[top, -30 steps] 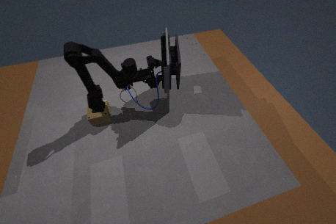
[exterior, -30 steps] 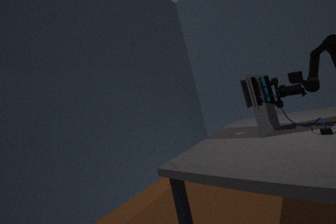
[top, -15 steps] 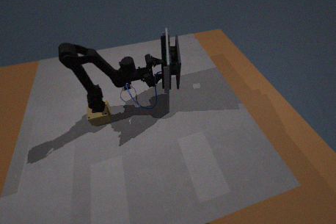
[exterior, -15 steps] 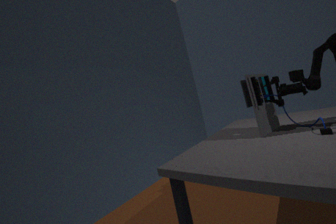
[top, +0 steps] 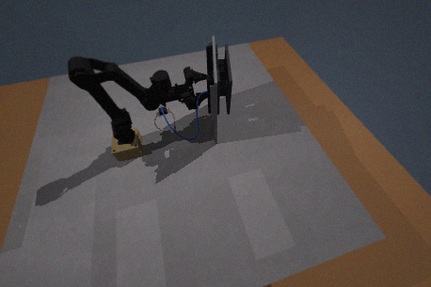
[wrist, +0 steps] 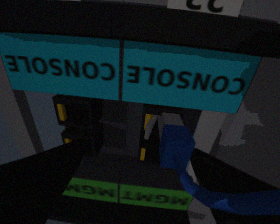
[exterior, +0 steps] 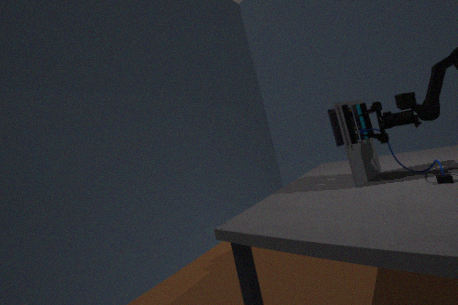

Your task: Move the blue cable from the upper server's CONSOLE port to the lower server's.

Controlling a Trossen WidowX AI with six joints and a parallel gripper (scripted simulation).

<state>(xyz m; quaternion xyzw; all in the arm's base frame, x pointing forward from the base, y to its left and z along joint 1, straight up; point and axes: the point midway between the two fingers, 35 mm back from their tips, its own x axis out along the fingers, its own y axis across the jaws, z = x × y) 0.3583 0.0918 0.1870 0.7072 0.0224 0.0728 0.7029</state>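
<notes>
My pincer (top: 199, 89) (exterior: 375, 123) (wrist: 139, 148) is spread wide with nothing gripped, its two fingers reaching toward the upright rack (top: 214, 100) (exterior: 357, 161). Between them, on my wrist view, the blue plug (wrist: 176, 145) sits at a socket under the right-hand teal CONSOLE label (wrist: 191, 75) (the lettering reads upside down). I can't tell whether it's fully seated. Its blue cable (top: 198, 119) (exterior: 400, 163) (wrist: 231, 201) sags in a loop.
</notes>
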